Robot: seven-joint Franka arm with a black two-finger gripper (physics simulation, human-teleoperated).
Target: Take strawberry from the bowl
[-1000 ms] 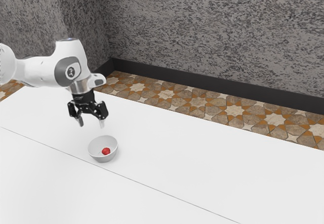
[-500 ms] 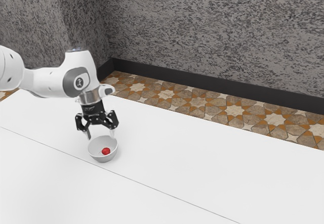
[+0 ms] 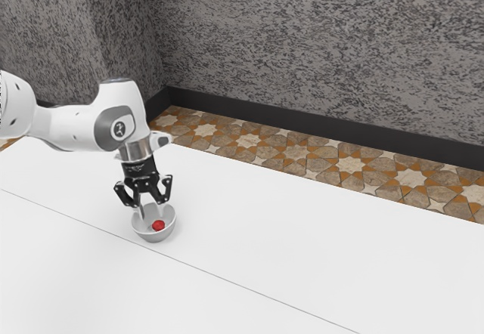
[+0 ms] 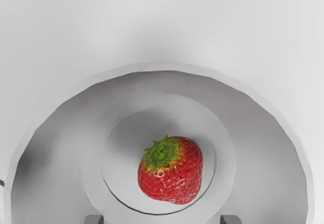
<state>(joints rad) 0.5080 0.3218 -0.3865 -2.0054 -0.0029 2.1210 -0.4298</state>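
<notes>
Hand [image 3: 153, 211] is over the bowl [image 3: 154, 238], pointing down, fingers wide apart with nothing gripped. Its tips look to be about at rim level or slightly inside, hard to be sure from the exterior view. In the wrist view both fingertips [image 4: 231, 219] are well apart, neither touching the strawberry [image 4: 177, 178].

Strawberry is in the bowl, on the round base, lying tilted. Red, seeded, one piece, green leaves [image 4: 161, 152] on top, a bit of yellow next to them. Clear of the bowl's side walls.

Bowl is plain light grey, round, upright on the white worktop [image 3: 325, 251]. A thin dark seam [image 3: 227, 279] runs across the worktop, passing near the bowl.

White arm [image 3: 68, 126] comes in from the exterior view's left. Behind the worktop: floor [image 3: 348, 164] with brown and orange star-pattern tiles, dark skirting board [image 3: 318, 127], mottled grey wall [image 3: 318, 47].
</notes>
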